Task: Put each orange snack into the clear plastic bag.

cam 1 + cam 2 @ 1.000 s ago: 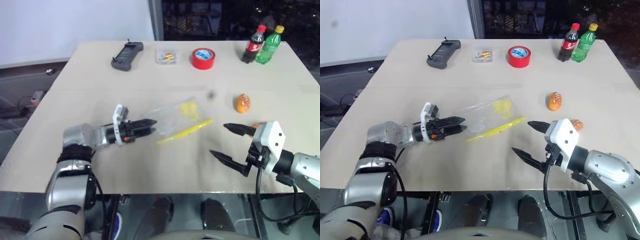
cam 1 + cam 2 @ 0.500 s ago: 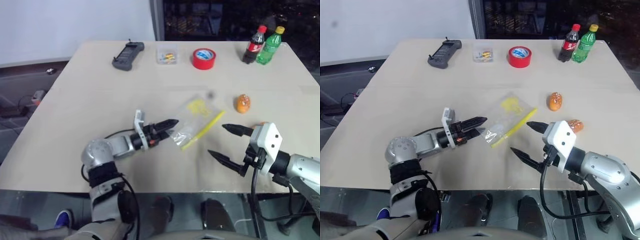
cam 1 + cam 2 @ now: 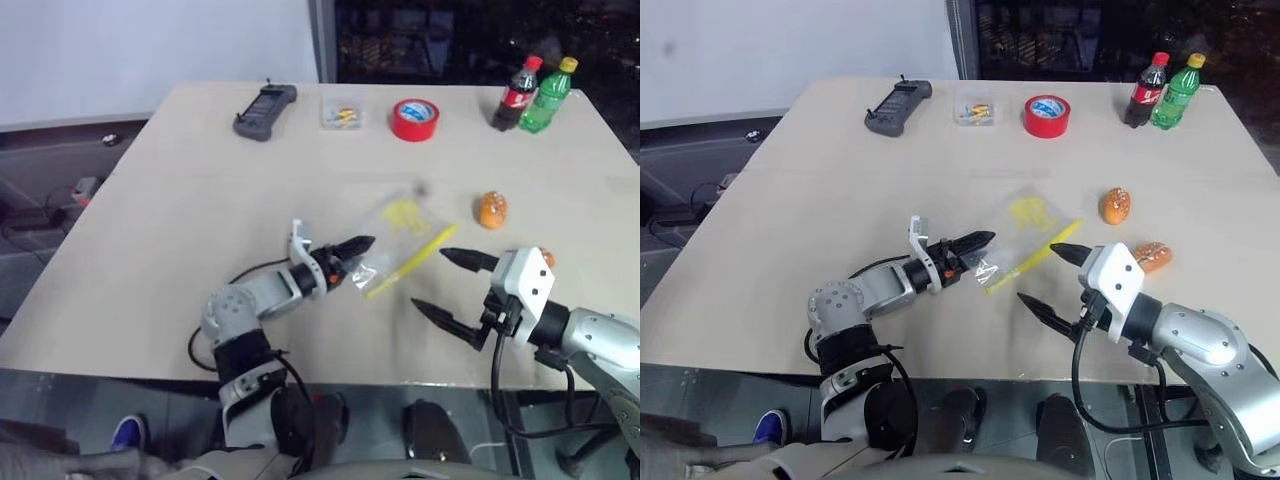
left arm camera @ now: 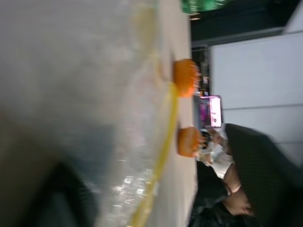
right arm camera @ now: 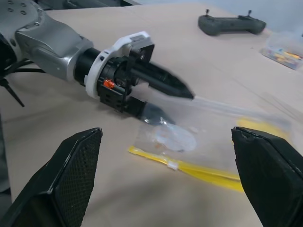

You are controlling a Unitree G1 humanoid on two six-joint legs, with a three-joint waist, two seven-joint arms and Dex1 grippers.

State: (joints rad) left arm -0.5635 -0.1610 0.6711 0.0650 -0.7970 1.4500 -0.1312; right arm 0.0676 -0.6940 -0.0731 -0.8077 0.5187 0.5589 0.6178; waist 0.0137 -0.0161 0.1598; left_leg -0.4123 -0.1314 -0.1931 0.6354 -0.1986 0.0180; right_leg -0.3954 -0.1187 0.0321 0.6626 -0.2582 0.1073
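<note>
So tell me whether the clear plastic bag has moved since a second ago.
Yes. The clear plastic bag has slid right, toward the nearer orange snack.

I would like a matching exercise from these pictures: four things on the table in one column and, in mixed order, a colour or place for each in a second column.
Things:
1. tape roll
2. remote controller
3. plastic bag
4. green bottle

Descriptions:
A. beside the cola bottle, far right corner
B. clear with a yellow strip, between the two grippers
C. red, at the far edge
D. dark grey, far left of the small clear box

Pairs: 1-C, 2-D, 3-B, 4-A
</note>
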